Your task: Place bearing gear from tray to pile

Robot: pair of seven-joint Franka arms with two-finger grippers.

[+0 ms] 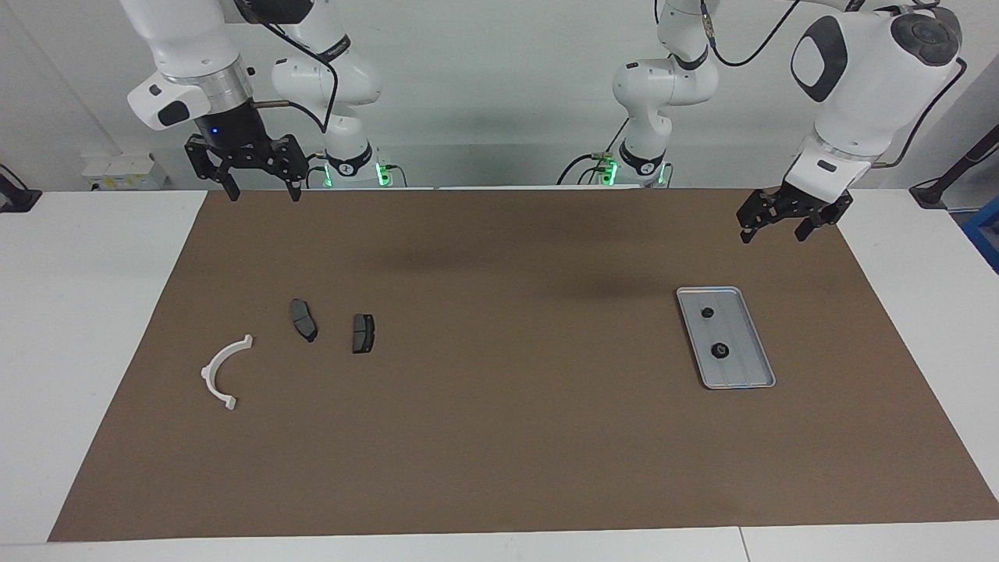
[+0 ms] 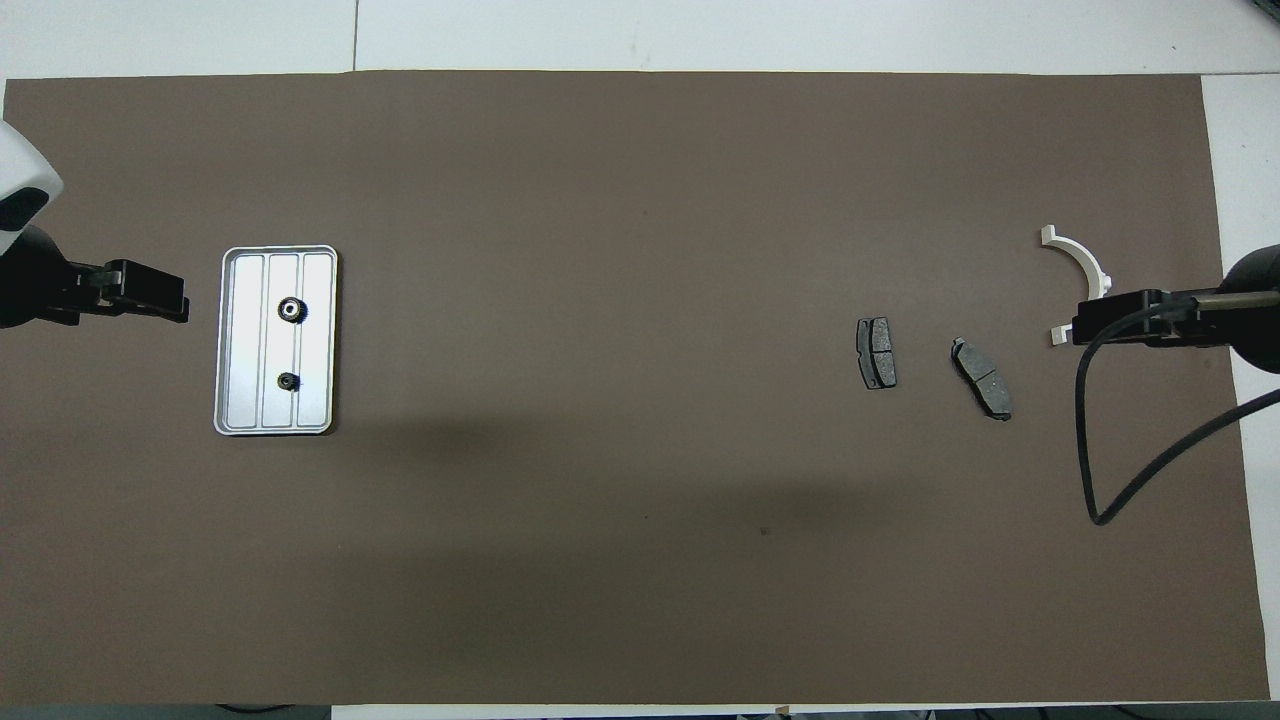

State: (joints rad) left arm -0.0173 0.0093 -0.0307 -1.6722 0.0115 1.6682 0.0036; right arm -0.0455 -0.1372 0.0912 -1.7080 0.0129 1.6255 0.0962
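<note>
Near the worktop's left-arm end, tray [image 1: 761,367] holds both gears; nothing moved yet.
Left tool [image 1: 780,228] and right tool [image 1: 261,183] released, empty; next, grasp the bearing gear [image 1: 719,351].

Two white Franka arms w/ rounded glossy shells, dark grey oval patches and caps at joints. Silver metal ring above each wrist, then black cylinder w/ small blue light on right arm. Black two-finger grippers, skeletal linkage type w/ bolted links: left gripper [image 1: 780,231], right gripper [image 1: 264,190]. Black cables looping along both arms, one hanging loose off right wrist in overhead view. Black bands w/ white lettering round the lower joints near bases, green lights glowing at bases.
</note>
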